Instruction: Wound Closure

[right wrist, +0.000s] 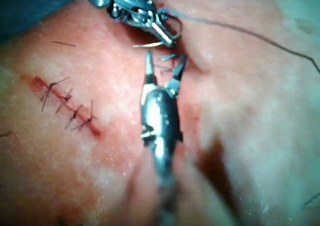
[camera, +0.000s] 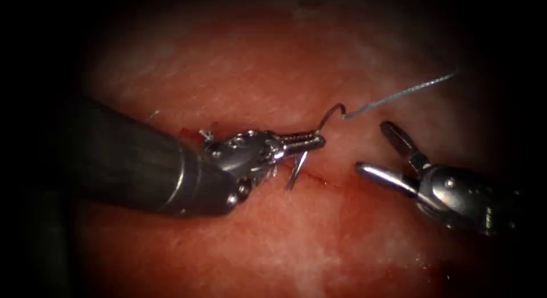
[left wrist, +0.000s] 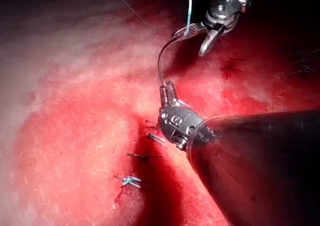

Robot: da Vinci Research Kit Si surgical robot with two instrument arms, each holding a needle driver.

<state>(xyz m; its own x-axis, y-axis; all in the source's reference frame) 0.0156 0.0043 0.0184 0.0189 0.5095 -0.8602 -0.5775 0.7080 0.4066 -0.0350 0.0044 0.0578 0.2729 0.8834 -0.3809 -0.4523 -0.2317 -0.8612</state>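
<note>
My left tool (camera: 312, 141) reaches in from the left, jaws shut on the curved needle (camera: 329, 114) around mid-curve, just above the cut (camera: 325, 181) in the tissue (camera: 256, 76). The needle's pointed part hangs down towards the cut; I cannot tell whether the tip touches it. Its tail arcs up to the pale thread (camera: 404, 93), which runs off to the upper right. My right tool (camera: 379, 152) waits right of the needle, jaws open and empty. The left wrist view shows my left tool (left wrist: 167, 92), the needle (left wrist: 161, 61) and the right tool (left wrist: 200, 38). The right wrist view shows the open right tool (right wrist: 164, 66) below the left tool (right wrist: 167, 34).
Knotted stitches with cut thread ends (left wrist: 131, 181) sit along the cut behind the left tool. A separate stitched cut (right wrist: 67, 105) lies aside in the right wrist view. Red fluid (left wrist: 150, 196) wets the tissue along the cut. The thread (right wrist: 250, 33) trails across the tissue.
</note>
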